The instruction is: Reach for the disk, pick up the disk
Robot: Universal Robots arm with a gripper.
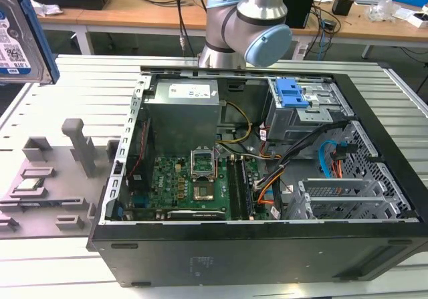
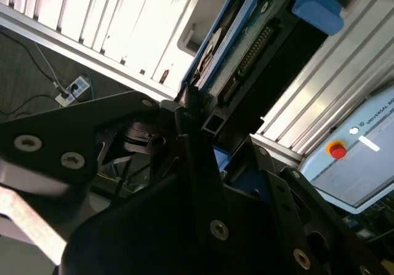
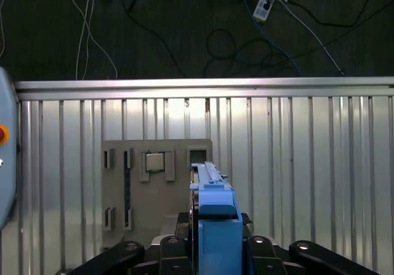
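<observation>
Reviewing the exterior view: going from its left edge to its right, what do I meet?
the disk → grey upright post on the fixture plate → power supply → blue latch of the drive cage

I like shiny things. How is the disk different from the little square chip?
The disk is bigger and held up on edge; the chip lies flat in the grey tray. The disk has blue rails and a label; the chip is plain. Both are silvery.

Room at the exterior view's left
Bare table (image 1: 87, 78) around the grey holder (image 1: 60, 185); its posts (image 1: 81, 145) and the computer case (image 1: 267, 259) block.
</observation>
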